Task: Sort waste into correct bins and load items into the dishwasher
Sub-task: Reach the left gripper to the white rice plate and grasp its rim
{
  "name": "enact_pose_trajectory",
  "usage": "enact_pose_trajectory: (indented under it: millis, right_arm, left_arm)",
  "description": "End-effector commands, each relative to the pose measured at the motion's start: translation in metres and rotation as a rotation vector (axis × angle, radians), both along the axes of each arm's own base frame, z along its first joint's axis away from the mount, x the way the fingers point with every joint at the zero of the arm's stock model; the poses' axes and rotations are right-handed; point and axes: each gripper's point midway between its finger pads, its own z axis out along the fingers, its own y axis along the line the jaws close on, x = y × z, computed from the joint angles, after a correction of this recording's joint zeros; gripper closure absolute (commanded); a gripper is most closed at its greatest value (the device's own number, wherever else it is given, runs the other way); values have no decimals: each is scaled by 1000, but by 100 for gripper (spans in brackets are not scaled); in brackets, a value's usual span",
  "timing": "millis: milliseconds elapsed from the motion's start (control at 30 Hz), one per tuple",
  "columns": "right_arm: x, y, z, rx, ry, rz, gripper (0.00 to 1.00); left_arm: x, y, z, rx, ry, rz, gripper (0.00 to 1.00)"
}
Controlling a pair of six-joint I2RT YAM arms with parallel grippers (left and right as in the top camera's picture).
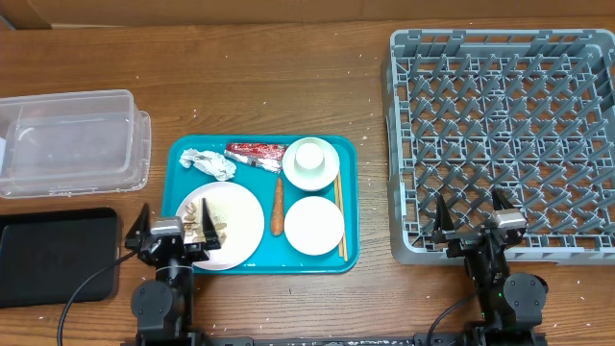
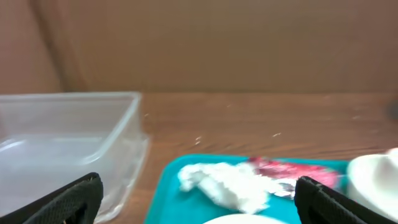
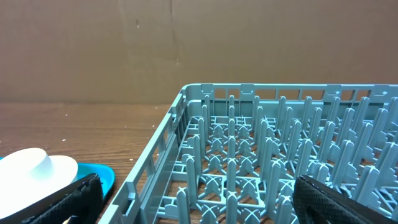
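Note:
On a teal tray [image 1: 255, 183] lie a crumpled white tissue, a red wrapper [image 1: 255, 154] [image 2: 292, 171], a wooden spoon, chopsticks [image 1: 338, 216], a cup [image 1: 310, 159] on a small plate, another small plate [image 1: 314, 225] and a large plate [image 1: 240, 216] with scraps [image 1: 211, 229]. My left gripper [image 1: 171, 228] [image 2: 199, 200] hangs open and empty over the large plate's near left edge. Over the near edge of the grey dish rack [image 1: 392, 144] [image 3: 180, 118], my right gripper [image 1: 474, 223] [image 3: 196, 199] is open and empty too.
A clear plastic tub [image 1: 72, 139] [image 2: 68, 143] stands left of the teal tray, with a flat black tray [image 1: 53, 255] in front of it. A brown wall rises behind the wooden table [image 1: 250, 77].

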Motion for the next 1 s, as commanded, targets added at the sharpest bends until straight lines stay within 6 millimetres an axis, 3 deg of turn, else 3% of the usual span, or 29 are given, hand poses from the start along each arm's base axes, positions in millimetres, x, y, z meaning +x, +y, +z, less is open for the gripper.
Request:
enact_pose_trajectory:
  millis: [0,100,167,233,400,633,767,967]
  right_arm:
    - [0,0,-1,5,-7,1,0]
    - [0,0,-1,5,-7,1,0]
    - [0,0,-1,5,-7,1,0]
    - [0,0,-1,5,-7,1,0]
    - [0,0,-1,5,-7,1,0]
    - [0,0,-1,5,-7,1,0]
    - [0,0,-1,5,-7,1,0]
    - [0,0,-1,5,-7,1,0]
  left_arm:
    - [-7,-62,10,-188,-24,-359,0]
    - [-30,-108,10,-332,44,-648,0]
    - [-37,-118,10,-340,57,-722,0]
    - [-47,-128,28,-350,6,-809,0]
    - [-53,-125,67,-369,-38,-796,0]
    - [-45,-118,74,-358,282,-689,0]
    - [-33,-118,83,-342,512,-683,0]
    - [-3,-127,111,-483,644,-728,0]
